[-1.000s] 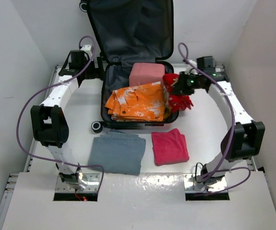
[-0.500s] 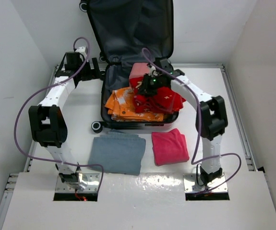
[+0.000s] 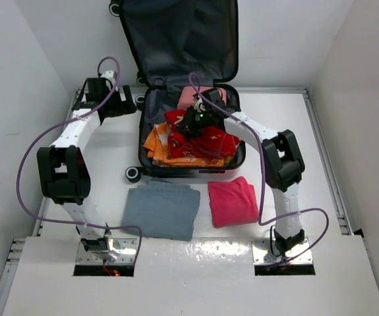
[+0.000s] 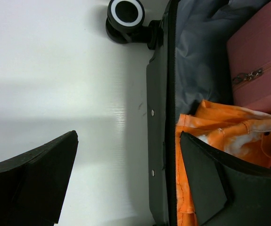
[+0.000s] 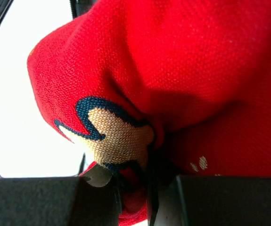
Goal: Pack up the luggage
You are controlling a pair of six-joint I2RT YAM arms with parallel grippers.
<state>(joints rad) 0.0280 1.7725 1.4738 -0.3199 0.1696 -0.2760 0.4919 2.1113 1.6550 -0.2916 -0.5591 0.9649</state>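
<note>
The luggage [image 3: 146, 112] lies open at the back centre, its lid [image 3: 176, 39] standing up against the wall. Inside lie an orange garment [image 3: 159, 141] and a pink pouch [image 3: 188, 97]. My right gripper [image 3: 190, 122] is shut on a red patterned garment [image 3: 212, 139] and holds it over the orange one inside the case; the red knit [image 5: 173, 70] fills the right wrist view. My left gripper [image 3: 113, 99] is open and empty, hovering by the case's left wall [image 4: 160, 117], one finger [image 4: 31, 174] over the table and the other over the orange garment [image 4: 210, 127].
A folded grey cloth [image 3: 161, 209] and a folded pink-red cloth [image 3: 233, 201] lie on the table in front of the case. A case wheel [image 3: 132, 174] sticks out at its near left corner, another [image 4: 126, 14] at the far left. White walls enclose the table.
My right arm has swung left from beside the case to over its middle, carrying the red garment onto the orange one. My left gripper has drifted slightly toward the front along the case's left side.
</note>
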